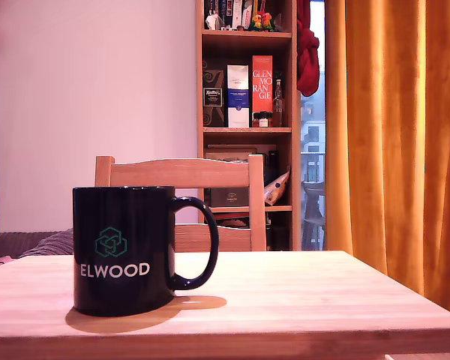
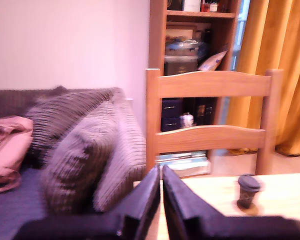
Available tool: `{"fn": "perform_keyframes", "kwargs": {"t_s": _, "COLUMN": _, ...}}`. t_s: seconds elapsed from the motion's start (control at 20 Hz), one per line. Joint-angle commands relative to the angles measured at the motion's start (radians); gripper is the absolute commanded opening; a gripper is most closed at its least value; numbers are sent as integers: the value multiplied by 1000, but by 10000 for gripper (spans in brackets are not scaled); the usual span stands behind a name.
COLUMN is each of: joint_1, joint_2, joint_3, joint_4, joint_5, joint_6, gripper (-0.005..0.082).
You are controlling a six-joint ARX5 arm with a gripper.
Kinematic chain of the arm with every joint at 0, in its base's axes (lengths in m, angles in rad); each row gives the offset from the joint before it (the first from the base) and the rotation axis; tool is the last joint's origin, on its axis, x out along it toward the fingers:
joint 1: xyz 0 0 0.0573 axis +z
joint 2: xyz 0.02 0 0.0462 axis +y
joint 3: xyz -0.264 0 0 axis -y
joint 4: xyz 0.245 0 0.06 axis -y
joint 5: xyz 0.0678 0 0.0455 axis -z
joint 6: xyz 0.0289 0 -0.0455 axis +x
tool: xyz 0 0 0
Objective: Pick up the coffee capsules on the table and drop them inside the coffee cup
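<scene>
Right now, in the wrist view, your gripper (image 2: pixel 161 187) is the closest thing. Its two dark fingers (image 2: pixel 142 200) are pressed almost together, with only a thin slit between them. Nothing is held in it.

Just past the fingers you can see the table (image 2: pixel 285 192), pale wood. One small dark coffee capsule (image 2: pixel 248 190) stands upright on it, near the far edge, close to the chair (image 2: pixel 212 112). It is off to the side of the claw, not in line with it. It looks like a little cup with a wider lid on top. I think it is very light and has thin walls, so it may tip or skid if you bump it, and it may dent if you squeeze hard. Open the claw first, then close softly around its round sides, below the lid.

In the exterior view, the coffee cup (image 1: pixel 127 247) sits near the table's front edge, toward that view's left, with its handle pointing to that view's right. It looks heavy and shiny, so it should stay put. Its open top is wide. No capsule shows in that view, and you cannot see inside the cup.

Far behind are a sofa cushion (image 2: pixel 75 160), a bookshelf (image 1: pixel 247 112) and an orange curtain (image 1: pixel 397 135).
</scene>
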Motion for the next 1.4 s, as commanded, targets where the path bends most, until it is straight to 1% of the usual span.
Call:
{"fn": "perform_keyframes", "kwargs": {"t_s": 0.0, "joint_1": -7, "joint_2": 9, "joint_3": -10, "joint_4": 23, "joint_5": 43, "joint_6": -6, "gripper": -19}}
{"fn": "perform_keyframes", "kwargs": {"t_s": 0.05, "joint_1": -13, "joint_2": 9, "joint_3": -10, "joint_4": 28, "joint_5": 60, "joint_6": -6, "gripper": -19}}
{"fn": "perform_keyframes", "kwargs": {"t_s": 0.25, "joint_1": -54, "joint_2": 10, "joint_3": -10, "joint_4": 29, "joint_5": 84, "joint_6": -6, "gripper": -19}}
{"fn": "perform_keyframes", "kwargs": {"t_s": 0.3, "joint_1": -67, "joint_2": 15, "joint_3": -10, "joint_4": 30, "joint_5": 100, "joint_6": -6, "gripper": -19}}
{"fn": "perform_keyframes", "kwargs": {"t_s": 0.4, "joint_1": -95, "joint_2": 32, "joint_3": -10, "joint_4": 30, "joint_5": 115, "joint_6": -6, "gripper": -19}}
{"fn": "perform_keyframes", "kwargs": {"t_s": 0.65, "joint_1": -144, "joint_2": 99, "joint_3": -10, "joint_4": 44, "joint_5": 114, "joint_6": -1, "gripper": -19}}
{"fn": "perform_keyframes", "kwargs": {"t_s": 0.95, "joint_1": -148, "joint_2": 175, "joint_3": -10, "joint_4": 108, "joint_5": 115, "joint_6": -1, "gripper": -19}}
{"fn": "perform_keyframes", "kwargs": {"t_s": 1.1, "joint_1": -148, "joint_2": 230, "joint_3": -10, "joint_4": 142, "joint_5": 117, "joint_6": 7, "gripper": -19}}
{"fn": "perform_keyframes", "kwargs": {"t_s": 1.15, "joint_1": -148, "joint_2": 256, "joint_3": -10, "joint_4": 158, "joint_5": 120, "joint_6": 11, "gripper": -19}}
{"fn": "perform_keyframes", "kwargs": {"t_s": 1.25, "joint_1": -148, "joint_2": 316, "joint_3": -10, "joint_4": 186, "joint_5": 130, "joint_6": 57, "gripper": -19}}
{"fn": "perform_keyframes", "kwargs": {"t_s": 1.3, "joint_1": -148, "joint_2": 353, "joint_3": -10, "joint_4": 198, "joint_5": 130, "joint_6": 63, "gripper": -19}}
{"fn": "perform_keyframes", "kwargs": {"t_s": 1.35, "joint_1": -148, "joint_2": 388, "joint_3": -10, "joint_4": 219, "joint_5": 132, "joint_6": 85, "gripper": -19}}
